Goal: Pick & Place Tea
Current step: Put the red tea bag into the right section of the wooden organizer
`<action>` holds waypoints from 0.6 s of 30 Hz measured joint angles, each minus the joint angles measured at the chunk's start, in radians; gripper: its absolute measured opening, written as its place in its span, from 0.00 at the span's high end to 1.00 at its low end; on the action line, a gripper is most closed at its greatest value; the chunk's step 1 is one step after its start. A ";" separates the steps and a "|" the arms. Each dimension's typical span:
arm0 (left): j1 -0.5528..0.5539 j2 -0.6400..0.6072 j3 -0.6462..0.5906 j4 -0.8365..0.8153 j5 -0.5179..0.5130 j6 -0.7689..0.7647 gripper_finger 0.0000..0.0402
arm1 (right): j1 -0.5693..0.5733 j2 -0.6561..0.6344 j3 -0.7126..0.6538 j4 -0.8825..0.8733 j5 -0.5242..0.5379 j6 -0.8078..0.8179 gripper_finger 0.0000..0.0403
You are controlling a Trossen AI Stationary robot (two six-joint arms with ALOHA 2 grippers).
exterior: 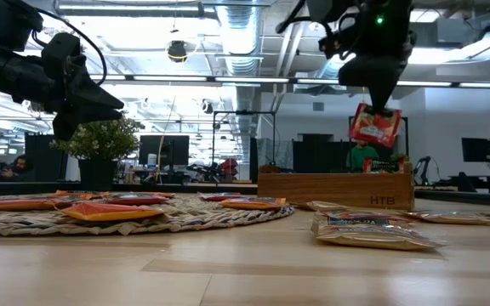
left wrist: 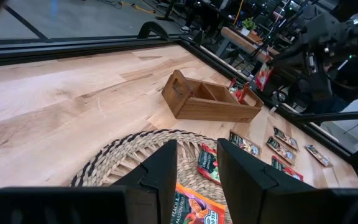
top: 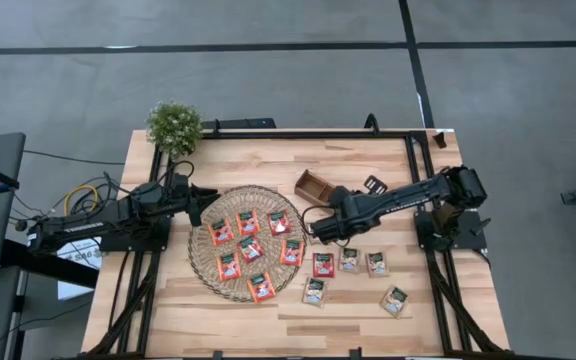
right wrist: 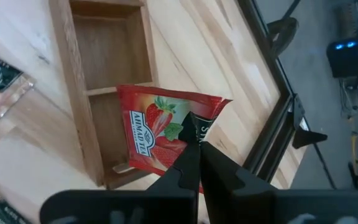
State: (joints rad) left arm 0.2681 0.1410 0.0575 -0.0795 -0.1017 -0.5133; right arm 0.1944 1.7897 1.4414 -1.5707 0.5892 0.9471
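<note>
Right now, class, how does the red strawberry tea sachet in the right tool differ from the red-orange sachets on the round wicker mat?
The held red strawberry tea sachet hangs upright in the air; the red-orange sachets lie flat. It is pinched by the right tool; they lie free on the round wicker mat. All are small, square and red.

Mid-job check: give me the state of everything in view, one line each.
Right gripper: shut on a red sachet, raised above the table.
Left gripper: open, empty, above the wicker mat.
Wooden tray: upright on the table; red sachets in the far-end compartment, the others empty.
Red sachets on the mat: lying flat.
Sachets on the table: lying flat, beside the mat.
</note>
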 joint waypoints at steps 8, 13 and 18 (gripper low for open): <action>0.000 0.000 0.000 0.000 0.000 0.000 0.74 | -0.002 0.000 -0.022 0.003 0.019 -0.009 1.00; 0.000 0.000 0.000 0.000 0.000 0.000 0.74 | -0.001 0.000 -0.073 0.008 0.013 0.014 1.00; 0.000 0.000 0.000 0.000 0.000 0.000 0.74 | -0.001 0.020 -0.109 0.046 0.016 0.020 1.00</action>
State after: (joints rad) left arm 0.2683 0.1410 0.0578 -0.0794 -0.1017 -0.5133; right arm 0.1936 1.8094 1.3326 -1.5247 0.6051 0.9672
